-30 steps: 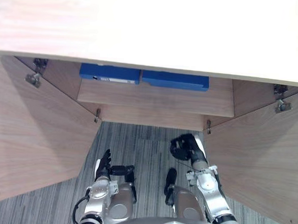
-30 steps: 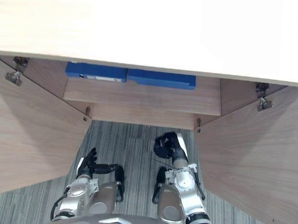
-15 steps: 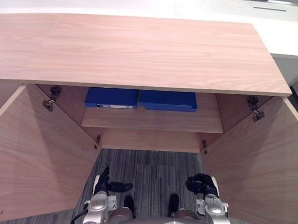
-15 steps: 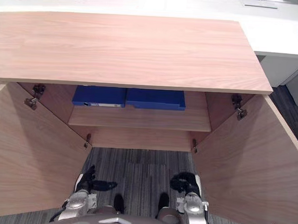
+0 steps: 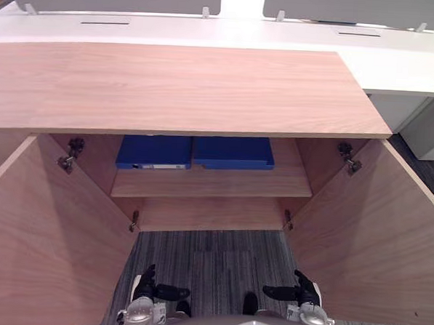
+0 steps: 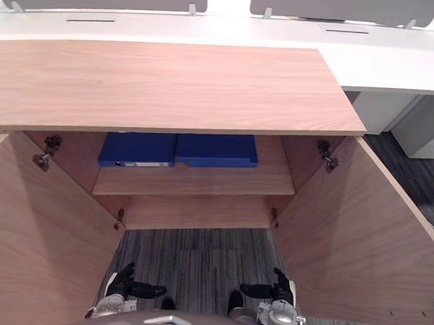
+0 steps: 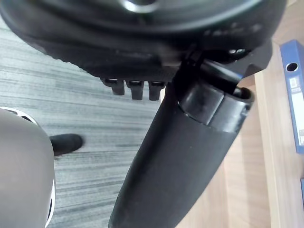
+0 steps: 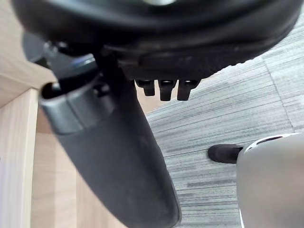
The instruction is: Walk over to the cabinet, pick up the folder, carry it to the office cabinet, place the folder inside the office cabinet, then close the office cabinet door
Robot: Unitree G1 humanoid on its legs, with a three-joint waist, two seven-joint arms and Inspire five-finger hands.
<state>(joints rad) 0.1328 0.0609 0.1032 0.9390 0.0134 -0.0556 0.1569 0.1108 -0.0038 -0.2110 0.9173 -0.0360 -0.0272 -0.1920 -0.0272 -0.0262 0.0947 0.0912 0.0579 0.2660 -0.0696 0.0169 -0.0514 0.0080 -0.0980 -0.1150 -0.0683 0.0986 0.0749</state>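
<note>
The cabinet stands with both doors swung wide. A blue folder lies flat on the shelf, and a second folder lies just beside it. Both sit back from the shelf's front edge, so the placing looks done and closing is the step in hand.

The left hand and right hand hang low over the floor between the doors. Each has relaxed fingers, its thumb stuck out, and holds nothing.

The robot stands inside the sweep of the left door and right door, so it probably needs to step back first. Then it should lay straight fingers on a door's outer face near the free edge, far from the hinges, where the push is lightest. It is best to follow the door's arc rather than shove straight, and to take one door at a time. The fingers should slide off before the edge meets the frame, to avoid a pinch. The folders appear clear of the doors' path.
</note>
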